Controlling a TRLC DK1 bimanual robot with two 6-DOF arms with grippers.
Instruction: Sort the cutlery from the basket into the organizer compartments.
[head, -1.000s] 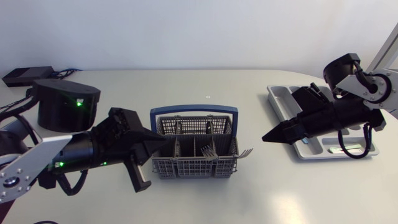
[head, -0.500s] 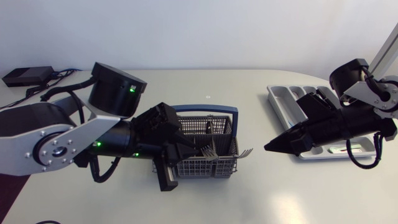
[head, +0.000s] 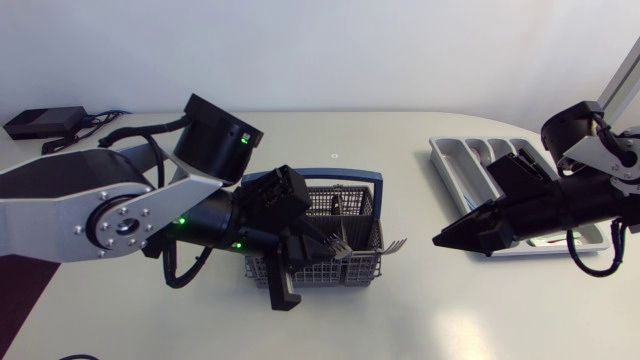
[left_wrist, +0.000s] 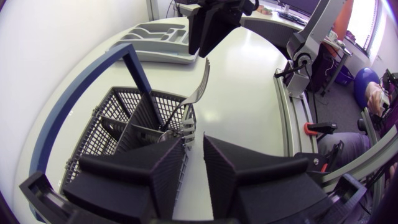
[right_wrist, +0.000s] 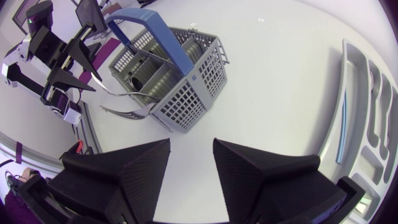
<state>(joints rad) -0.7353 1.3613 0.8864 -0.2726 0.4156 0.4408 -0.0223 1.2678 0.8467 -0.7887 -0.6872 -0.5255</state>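
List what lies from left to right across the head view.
Flat black box → silver-grey left arm → grey plastic mesh basket with blue handle → silver metal fork leaning out its right side → grey plastic organizer tray.

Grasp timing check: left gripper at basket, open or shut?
Open: the matte black left gripper has a clear gap between its fingers; silver forks lie ahead in the grey mesh basket.

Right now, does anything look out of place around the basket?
Yes. One fork leans out of the basket, sticking past the end wall that faces the organizer instead of standing inside a compartment. Nothing looks spilled or damaged.
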